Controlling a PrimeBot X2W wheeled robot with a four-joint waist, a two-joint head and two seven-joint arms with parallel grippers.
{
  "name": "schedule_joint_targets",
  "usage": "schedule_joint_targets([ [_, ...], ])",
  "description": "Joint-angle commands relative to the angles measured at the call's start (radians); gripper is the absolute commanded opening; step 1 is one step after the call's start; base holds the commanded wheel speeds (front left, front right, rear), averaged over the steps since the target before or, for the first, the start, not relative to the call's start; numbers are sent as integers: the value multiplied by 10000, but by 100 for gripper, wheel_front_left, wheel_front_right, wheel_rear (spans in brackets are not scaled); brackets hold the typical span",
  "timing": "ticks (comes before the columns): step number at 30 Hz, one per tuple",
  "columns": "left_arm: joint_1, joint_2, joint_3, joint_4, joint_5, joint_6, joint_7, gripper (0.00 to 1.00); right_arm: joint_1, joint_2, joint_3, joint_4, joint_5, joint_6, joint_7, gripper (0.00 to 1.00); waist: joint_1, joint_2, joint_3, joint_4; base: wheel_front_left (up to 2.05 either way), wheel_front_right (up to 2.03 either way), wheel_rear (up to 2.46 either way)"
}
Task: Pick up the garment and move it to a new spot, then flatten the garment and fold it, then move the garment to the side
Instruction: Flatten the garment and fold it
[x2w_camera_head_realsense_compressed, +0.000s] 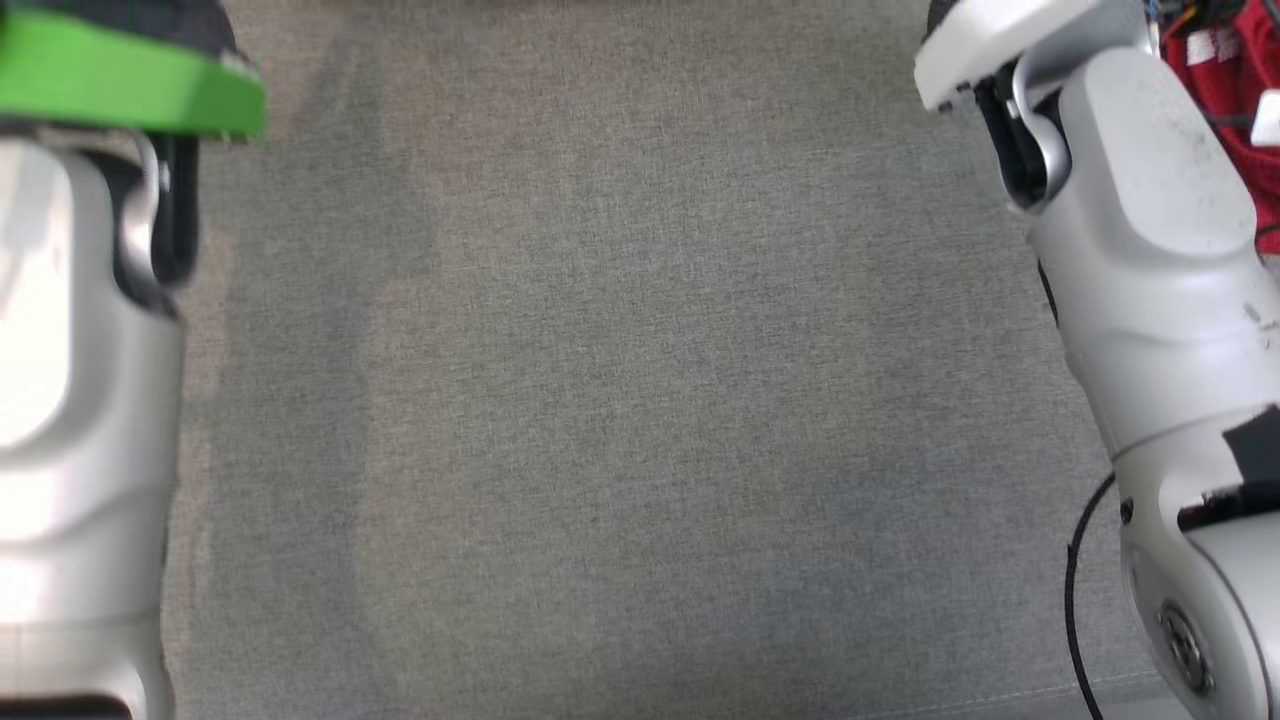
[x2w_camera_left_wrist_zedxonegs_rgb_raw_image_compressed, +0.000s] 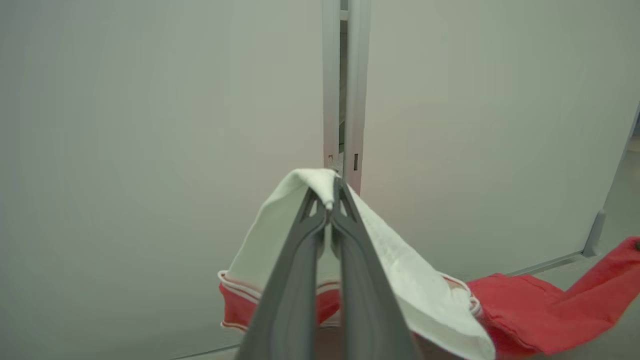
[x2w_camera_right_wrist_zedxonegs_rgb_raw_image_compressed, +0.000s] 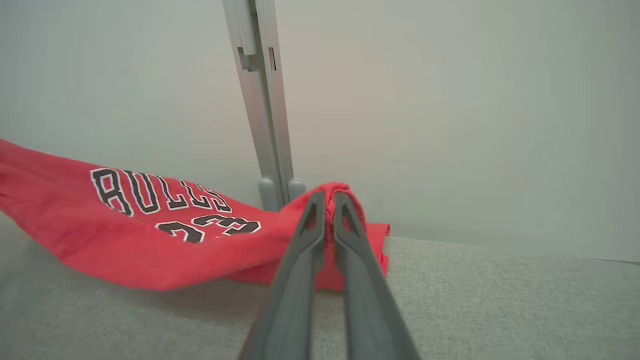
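Grey woven cloth surface (x2w_camera_head_realsense_compressed: 620, 400), pale wall panels (x2w_camera_right_wrist_zedxonegs_rgb_raw_image_compressed: 450, 100), grey metal post (x2w_camera_right_wrist_zedxonegs_rgb_raw_image_compressed: 265, 125) between them

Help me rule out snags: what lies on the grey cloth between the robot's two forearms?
Nothing: in the head view the grey cloth between the left forearm and right forearm is bare.

We see pale grey forearms (x2w_camera_head_realsense_compressed: 1160, 250), green plate (x2w_camera_head_realsense_compressed: 120, 85) behind left gripper (x2w_camera_left_wrist_zedxonegs_rgb_raw_image_compressed: 330, 202), black cable (x2w_camera_head_realsense_compressed: 1075, 580) behind right gripper (x2w_camera_right_wrist_zedxonegs_rgb_raw_image_compressed: 329, 200), both with long dark-grey fingers (x2w_camera_right_wrist_zedxonegs_rgb_raw_image_compressed: 295, 280).
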Motion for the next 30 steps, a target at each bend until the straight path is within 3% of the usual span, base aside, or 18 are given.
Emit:
schedule_joint_targets([
  [1, 950, -49, 228, -463, -164, -46, -29, 0, 718, -66, 23, -492, 267, -9, -41, 0, -2, 0, -401, -22, 0, 0, 0],
  [6, 2706, 40, 549, -1399, -370, -47, -32, 0, 2233, -239, -31, -1548, 811, -9, -44, 0, -2, 0, -1078, -65, 0, 0, 0],
  [15, 6377, -601, 1223, -2987, -578, -19, -31, 0, 5470, -566, -262, -3453, 1310, -9, 70, 0, -2, 0, -2753, -4, 0, 0, 0],
  [20, 8238, -849, 1235, -3773, -549, 65, -26, 0, 7331, -681, -609, -5073, 1333, -9, 756, 0, -2, 0, -3693, 70, 0, 0, 0],
  [30, 11029, -626, 1050, -5734, -386, 670, 814, 0, 10942, -216, -1542, -8760, 1042, -9, 2723, 0, -2, 0, -4987, 359, 0, 0, 0],
])
